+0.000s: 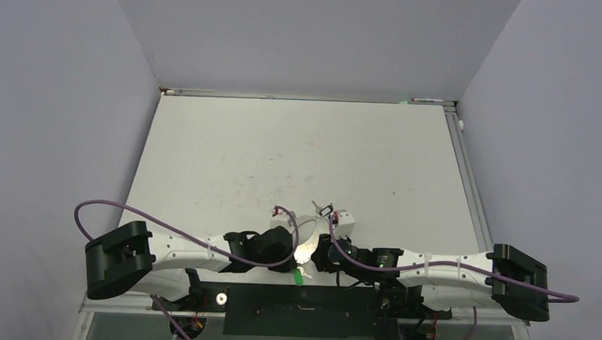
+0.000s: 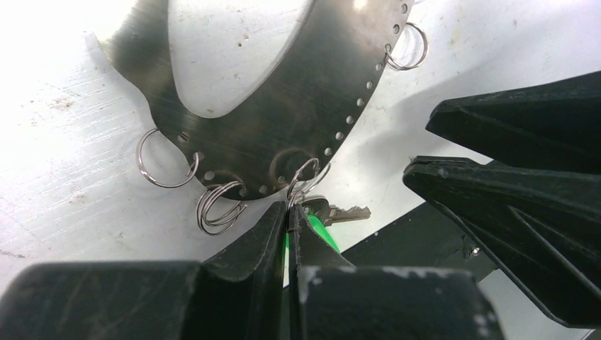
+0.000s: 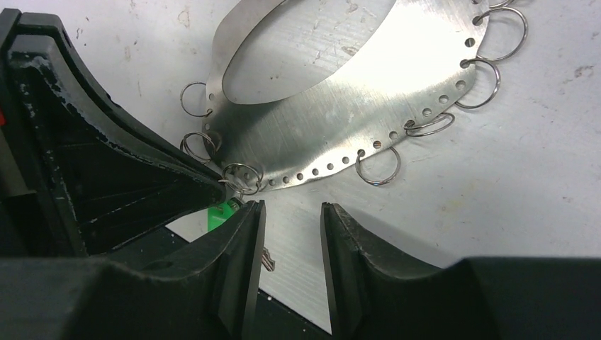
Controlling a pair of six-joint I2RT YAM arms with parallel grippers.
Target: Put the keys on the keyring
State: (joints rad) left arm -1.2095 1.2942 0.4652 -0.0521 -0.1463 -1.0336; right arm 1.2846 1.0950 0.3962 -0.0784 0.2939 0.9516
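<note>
Down at the near edge of the table point(image 1: 283, 154), both arms are crowded over the keyring point(image 2: 298, 92), a flat perforated metal oval lying on the surface with small split rings point(image 2: 166, 159) dangling from its holes. The left gripper point(image 2: 289, 209) has its fingers pressed tight together, tips right at one of those rings on the near rim. The green key point(image 2: 324, 231) sits just behind them, over the table's lip; whether it's actually threaded onto that ring, I can't tell from here. The right gripper point(image 3: 292, 205) hovers close by with its jaws apart and nothing between them. By my reckoning we're early in this one: only one other split ring in view holds a key, at the oval's far side, so at best two keys are on or nearly on, and the rest are yet to go.
</note>
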